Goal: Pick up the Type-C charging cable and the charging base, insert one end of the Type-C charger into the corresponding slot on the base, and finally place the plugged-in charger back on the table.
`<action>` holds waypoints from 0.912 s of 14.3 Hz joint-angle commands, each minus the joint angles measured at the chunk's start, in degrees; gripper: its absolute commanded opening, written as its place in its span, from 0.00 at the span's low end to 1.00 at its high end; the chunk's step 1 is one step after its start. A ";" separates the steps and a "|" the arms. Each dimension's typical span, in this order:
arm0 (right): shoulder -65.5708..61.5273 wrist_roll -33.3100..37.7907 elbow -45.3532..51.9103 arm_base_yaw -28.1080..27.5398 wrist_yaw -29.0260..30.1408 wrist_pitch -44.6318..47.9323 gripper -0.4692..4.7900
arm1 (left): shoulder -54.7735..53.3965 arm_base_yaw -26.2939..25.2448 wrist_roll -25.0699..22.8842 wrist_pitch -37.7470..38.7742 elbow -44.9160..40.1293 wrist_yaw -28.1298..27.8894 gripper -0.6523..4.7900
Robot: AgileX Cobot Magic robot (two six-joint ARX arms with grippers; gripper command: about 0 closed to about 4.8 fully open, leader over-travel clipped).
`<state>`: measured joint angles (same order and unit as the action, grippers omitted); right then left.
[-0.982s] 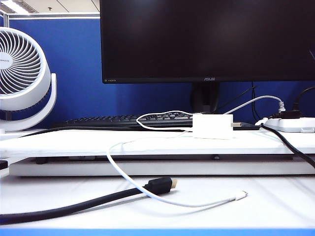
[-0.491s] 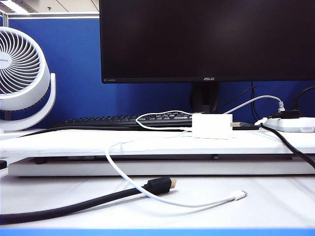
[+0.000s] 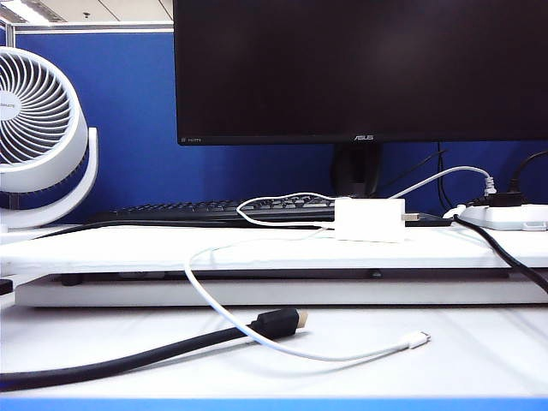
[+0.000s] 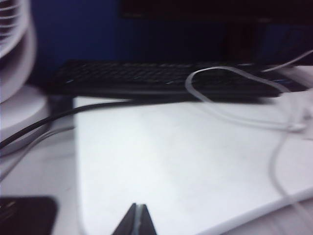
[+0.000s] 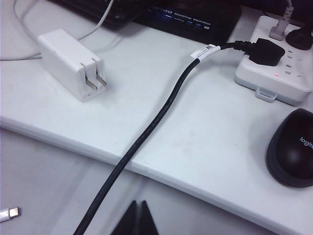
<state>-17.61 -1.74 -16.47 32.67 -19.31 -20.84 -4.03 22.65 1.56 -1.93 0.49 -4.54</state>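
Note:
The white charging base (image 3: 369, 220) lies on the raised platform (image 3: 128, 244), its two metal prongs (image 5: 95, 78) facing the power strip. The thin white Type-C charging cable (image 3: 199, 295) meets the base's other end, loops over the keyboard and drops onto the table (image 3: 479, 360), where its free plug (image 3: 419, 340) lies. That plug (image 5: 10, 214) also shows in the right wrist view. My right gripper (image 5: 138, 204) hangs shut and empty in front of the platform edge, short of the base (image 5: 68, 61). My left gripper (image 4: 139, 208) is shut and empty in front of the platform's left part, with the blurred cable loop (image 4: 220, 73) beyond it. Neither gripper shows in the exterior view.
A thick black cable with a gold-tipped plug (image 3: 278, 324) crosses the front of the table. Another black cord (image 5: 156, 117) runs off the platform from the power strip (image 5: 279, 73). A black mouse (image 5: 292, 147), keyboard (image 3: 214, 210), monitor (image 3: 360, 68) and white fan (image 3: 38, 128) stand around.

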 commanded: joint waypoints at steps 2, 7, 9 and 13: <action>0.07 0.22 -0.11 -0.02 -0.04 0.94 0.09 | 3.98 -10.69 -0.26 12.00 -0.02 0.68 0.11; 0.07 0.22 -0.11 -0.02 -0.07 0.94 0.09 | 3.98 -17.75 -7.04 12.11 0.00 1.92 0.11; 0.07 0.24 -0.11 -0.02 -0.07 0.94 0.09 | 3.98 -17.75 -7.08 12.09 0.00 1.95 0.11; 5.03 0.02 7.26 -18.12 6.27 11.04 0.09 | 3.98 -17.73 -7.08 12.07 0.00 1.77 0.11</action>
<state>-14.02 -1.80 -10.66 16.73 -16.69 -14.48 -0.14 4.93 -5.52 9.28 0.56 -3.01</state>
